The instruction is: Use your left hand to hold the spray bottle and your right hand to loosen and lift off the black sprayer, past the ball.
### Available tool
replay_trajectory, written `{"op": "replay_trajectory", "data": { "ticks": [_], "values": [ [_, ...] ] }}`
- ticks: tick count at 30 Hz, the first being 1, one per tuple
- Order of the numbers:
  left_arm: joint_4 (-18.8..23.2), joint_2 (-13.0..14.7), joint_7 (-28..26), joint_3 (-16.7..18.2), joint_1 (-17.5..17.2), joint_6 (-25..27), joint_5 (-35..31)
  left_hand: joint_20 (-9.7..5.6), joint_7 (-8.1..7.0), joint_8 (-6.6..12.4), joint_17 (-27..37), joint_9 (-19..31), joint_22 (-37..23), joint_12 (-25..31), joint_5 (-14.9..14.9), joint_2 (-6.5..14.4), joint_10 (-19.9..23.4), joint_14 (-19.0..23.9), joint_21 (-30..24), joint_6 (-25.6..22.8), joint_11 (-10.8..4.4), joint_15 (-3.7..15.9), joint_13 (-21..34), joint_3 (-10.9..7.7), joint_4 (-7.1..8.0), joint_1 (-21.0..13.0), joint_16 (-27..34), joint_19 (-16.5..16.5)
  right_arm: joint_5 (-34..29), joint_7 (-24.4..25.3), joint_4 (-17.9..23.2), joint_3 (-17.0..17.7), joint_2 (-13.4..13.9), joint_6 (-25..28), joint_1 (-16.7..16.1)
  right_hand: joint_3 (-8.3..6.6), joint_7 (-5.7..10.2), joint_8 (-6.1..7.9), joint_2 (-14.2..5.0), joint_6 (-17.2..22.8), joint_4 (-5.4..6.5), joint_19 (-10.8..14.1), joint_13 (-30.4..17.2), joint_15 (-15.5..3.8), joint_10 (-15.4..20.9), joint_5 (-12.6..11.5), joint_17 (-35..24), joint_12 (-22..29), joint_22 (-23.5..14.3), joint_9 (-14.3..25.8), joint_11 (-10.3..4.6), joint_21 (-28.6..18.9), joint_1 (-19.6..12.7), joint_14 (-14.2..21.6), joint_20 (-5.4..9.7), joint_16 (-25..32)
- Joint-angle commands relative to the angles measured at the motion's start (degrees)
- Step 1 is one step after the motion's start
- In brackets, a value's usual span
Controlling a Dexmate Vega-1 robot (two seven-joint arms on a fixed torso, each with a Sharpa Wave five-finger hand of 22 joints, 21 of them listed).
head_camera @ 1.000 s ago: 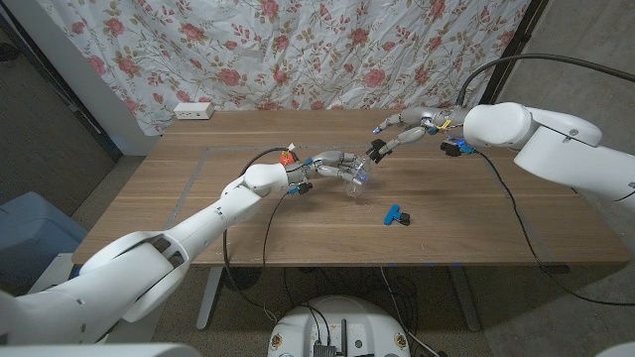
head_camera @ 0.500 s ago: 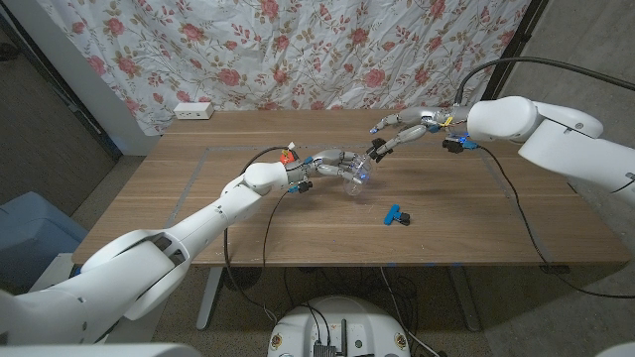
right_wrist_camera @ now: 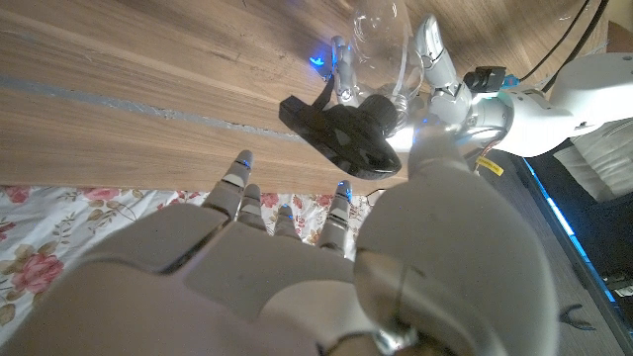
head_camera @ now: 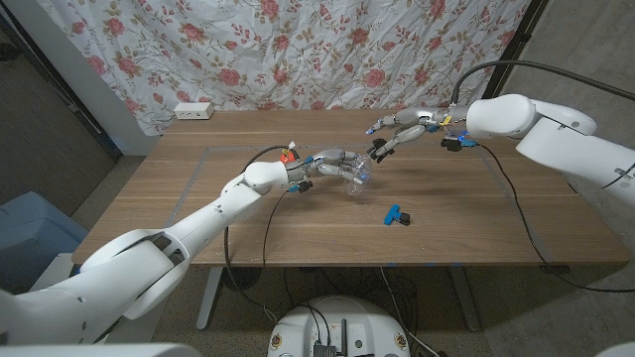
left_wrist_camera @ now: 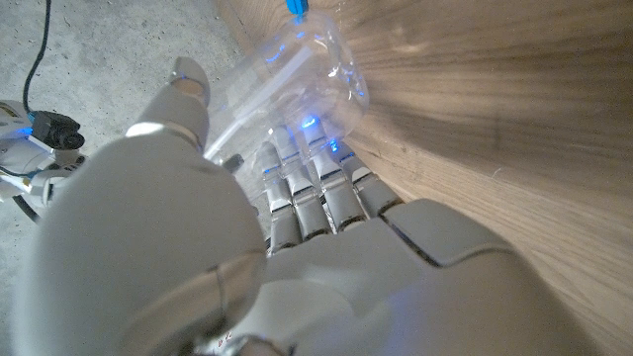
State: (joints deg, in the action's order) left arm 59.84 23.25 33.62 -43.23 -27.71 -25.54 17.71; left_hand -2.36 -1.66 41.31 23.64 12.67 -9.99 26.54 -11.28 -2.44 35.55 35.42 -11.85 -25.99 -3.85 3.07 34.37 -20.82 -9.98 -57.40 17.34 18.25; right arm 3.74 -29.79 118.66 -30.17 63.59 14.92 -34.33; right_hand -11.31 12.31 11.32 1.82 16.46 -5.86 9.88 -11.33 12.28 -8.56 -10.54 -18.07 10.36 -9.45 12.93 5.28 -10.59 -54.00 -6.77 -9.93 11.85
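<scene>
The left hand (head_camera: 332, 163) wraps its fingers (left_wrist_camera: 297, 188) around the clear bottle (head_camera: 355, 177), which it holds above the table (head_camera: 198, 213) near its middle; in the left wrist view the bottle (left_wrist_camera: 297, 69) lies against the fingertips with the wood just beside it. The right hand (head_camera: 402, 130) hovers just past the bottle's top with its fingers spread; in the right wrist view the black sprayer (right_wrist_camera: 341, 133) sits just beyond its fingertips (right_wrist_camera: 242, 168), but whether they touch it I cannot tell. A small blue object (head_camera: 396, 214) lies on the table nearer the robot, apart from the bottle. A white power strip (head_camera: 193, 110) sits at the table's far left edge before a flowered curtain (head_camera: 298, 50).
</scene>
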Motion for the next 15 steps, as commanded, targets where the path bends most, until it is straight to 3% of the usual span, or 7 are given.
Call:
{"op": "replay_trajectory", "data": {
  "ticks": [1,15],
  "values": [
    [1.3,0.6,-0.4,0.0,-0.6,0.8,-0.1,-2.87,-2.12,7.57,0.1,0.3,-0.2,0.4,-0.6,8.1,5.2,0.6,0.1,-2.3,-5.01,7.98,0.4,-0.33,0.55,0.7,-0.3,0.3,-1.3,-0.7,-2.4,-0.5,-1.2,-3.2,-0.4,-0.28,0.22,0.56,0.88,0.1,-0.76,-0.4,-0.3,0.09,-0.4,-0.4,0.0,0.2,-0.3,0.4,-0.19,0.0,-0.6,-0.6,-0.19,-0.1],
    [1.7,0.7,-0.5,-0.1,-0.7,1.1,-0.2,-2.76,-2.35,7.52,0.2,0.2,-0.2,0.3,-0.6,8.3,5.0,0.6,0.1,-2.0,-5.23,8.05,0.5,-0.37,0.54,0.9,-0.4,0.3,-1.4,1.3,-3.0,0.4,-1.5,-4.3,-2.5,-1.32,0.19,3.42,0.16,4.5,-2.17,0.0,-0.3,-0.38,0.1,-0.8,0.3,1.0,-0.3,1.4,-1.10,-0.3,-2.2,-0.3,0.47,0.3]
  ]
}}
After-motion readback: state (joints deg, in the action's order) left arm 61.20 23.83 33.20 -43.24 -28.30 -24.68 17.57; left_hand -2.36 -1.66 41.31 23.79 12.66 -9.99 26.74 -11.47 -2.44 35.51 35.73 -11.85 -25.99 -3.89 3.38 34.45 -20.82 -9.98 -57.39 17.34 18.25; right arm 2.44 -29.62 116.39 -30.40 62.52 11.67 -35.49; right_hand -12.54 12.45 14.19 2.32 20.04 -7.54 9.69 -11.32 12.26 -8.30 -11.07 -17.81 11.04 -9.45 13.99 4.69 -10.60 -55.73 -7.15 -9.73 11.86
